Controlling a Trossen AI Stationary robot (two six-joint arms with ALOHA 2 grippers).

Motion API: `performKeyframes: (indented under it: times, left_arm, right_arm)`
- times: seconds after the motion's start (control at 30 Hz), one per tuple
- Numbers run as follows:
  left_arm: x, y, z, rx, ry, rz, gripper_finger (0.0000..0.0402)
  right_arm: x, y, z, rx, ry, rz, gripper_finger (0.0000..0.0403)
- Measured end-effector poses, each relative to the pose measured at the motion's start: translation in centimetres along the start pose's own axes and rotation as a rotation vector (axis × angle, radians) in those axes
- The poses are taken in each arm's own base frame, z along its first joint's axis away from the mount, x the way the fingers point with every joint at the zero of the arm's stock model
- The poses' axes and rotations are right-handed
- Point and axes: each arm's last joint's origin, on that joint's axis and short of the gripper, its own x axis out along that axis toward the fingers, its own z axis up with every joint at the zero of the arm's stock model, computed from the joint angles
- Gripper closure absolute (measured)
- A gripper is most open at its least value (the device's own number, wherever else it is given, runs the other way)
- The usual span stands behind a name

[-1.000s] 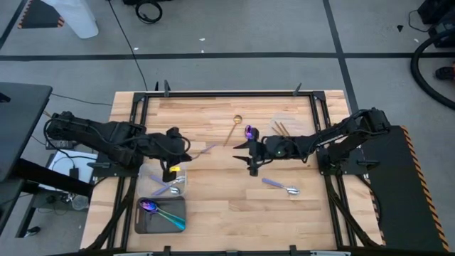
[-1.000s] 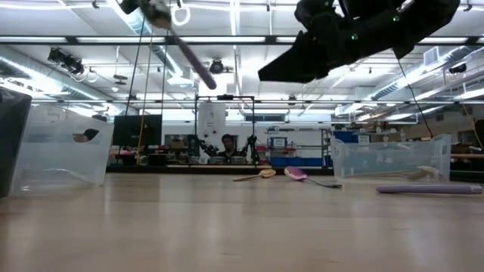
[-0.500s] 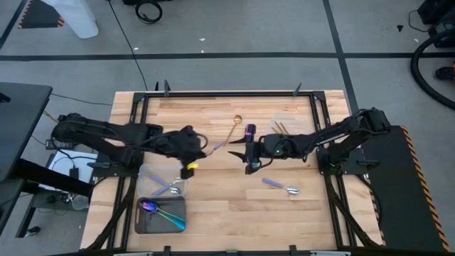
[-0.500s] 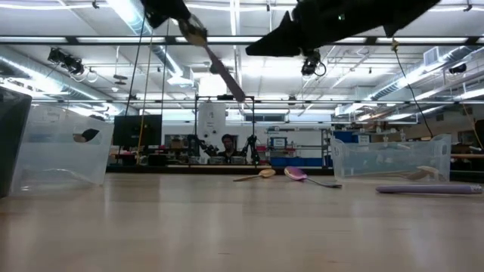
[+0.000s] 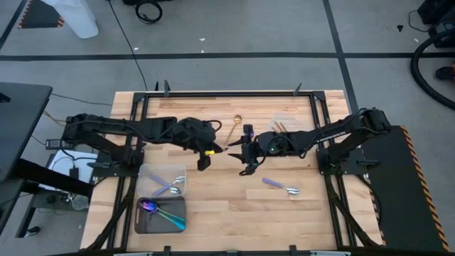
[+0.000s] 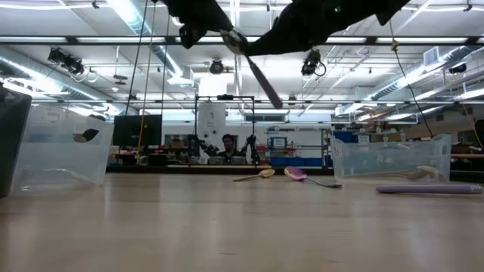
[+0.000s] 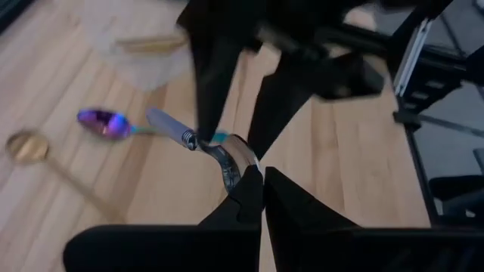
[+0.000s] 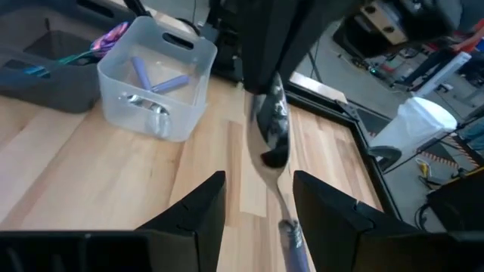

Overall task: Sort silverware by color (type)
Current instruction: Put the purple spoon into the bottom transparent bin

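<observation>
Two grippers meet above the table's middle, and we see bare wood (image 5: 227, 206) spreading wide toward six o'clock, while the black frame rail (image 5: 227, 92) closes the twelve o'clock edge. The left gripper (image 5: 210, 151) is clenched on the bowl of a silver spoon with a lavender handle (image 7: 198, 140), held in the air; its handle slants toward the right gripper (image 5: 242, 153), whose fingers (image 8: 198, 210) stand apart on either side of that handle without pinching it. At seven o'clock a clear tray (image 5: 162, 180) holds lavender-handled pieces, and just beside it a dark grey tray (image 5: 161, 215) holds an iridescent spoon with a teal handle (image 5: 161, 211). Another lavender-handled spoon (image 5: 280, 186) lies on the wood at four o'clock, a gold spoon (image 5: 234, 127) at twelve. A second clear tray (image 5: 290, 125) sits toward two o'clock.
</observation>
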Motion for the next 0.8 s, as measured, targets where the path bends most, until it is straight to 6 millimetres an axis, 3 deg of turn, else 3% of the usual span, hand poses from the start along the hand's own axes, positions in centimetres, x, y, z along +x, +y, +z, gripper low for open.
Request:
performKeyframes:
  times: [0.33, 0.67, 0.8]
  left_arm:
    - [0.48, 0.21, 0.56, 0.077, -0.047, -0.041, 0.0389]
    - [0.48, 0.19, 0.61, 0.171, -0.054, -0.042, 0.0388]
    - [0.46, 0.0, 0.6, 0.263, -0.065, 0.005, 0.0368]
  right_arm:
    - [0.12, -0.49, -0.41, 0.002, 0.029, -0.015, 0.0254]
    - [0.22, -0.92, -0.75, 0.002, 0.045, -0.017, 0.0365]
    - [0.23, -0.91, -0.78, 0.047, 0.046, -0.017, 0.037]
